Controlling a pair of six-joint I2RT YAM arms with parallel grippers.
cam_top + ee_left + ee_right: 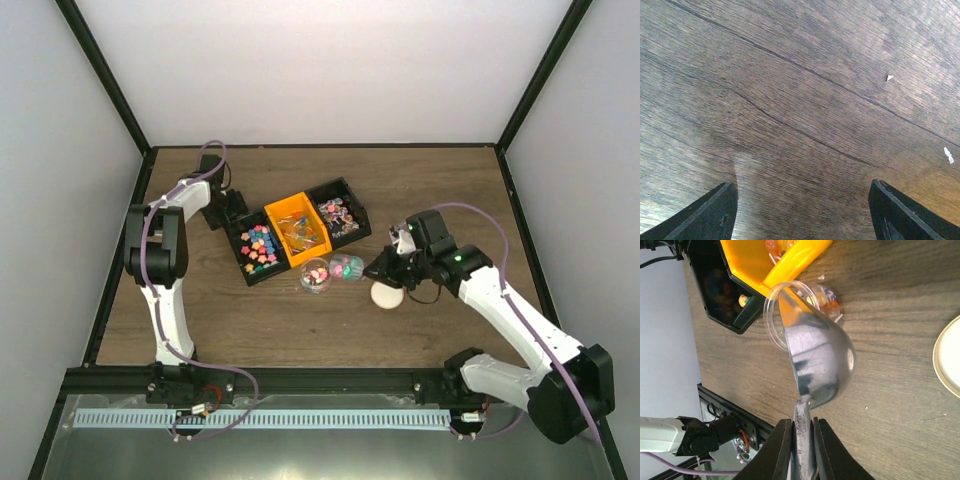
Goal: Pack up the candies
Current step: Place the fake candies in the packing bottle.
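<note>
Small bright candies (258, 250) fill the left black bin, and more lie in the right black bin (338, 218). My right gripper (385, 266) is shut on the handle of a metal scoop (820, 360). The scoop is tilted with its mouth against the rim of the clear jar (785, 315). In the top view the jar (316, 276) stands in front of the orange bin, with a few candies (829, 300) inside it. Pink and green candies (347, 267) show in the scoop. My left gripper (802, 210) is open and empty over bare wood, beside the left bin.
An orange bin (297, 232) stands between the two black bins. The cream round lid (387, 295) lies flat on the table just right of the jar, below my right gripper; it also shows in the right wrist view (949, 360). Dark frame posts border the table.
</note>
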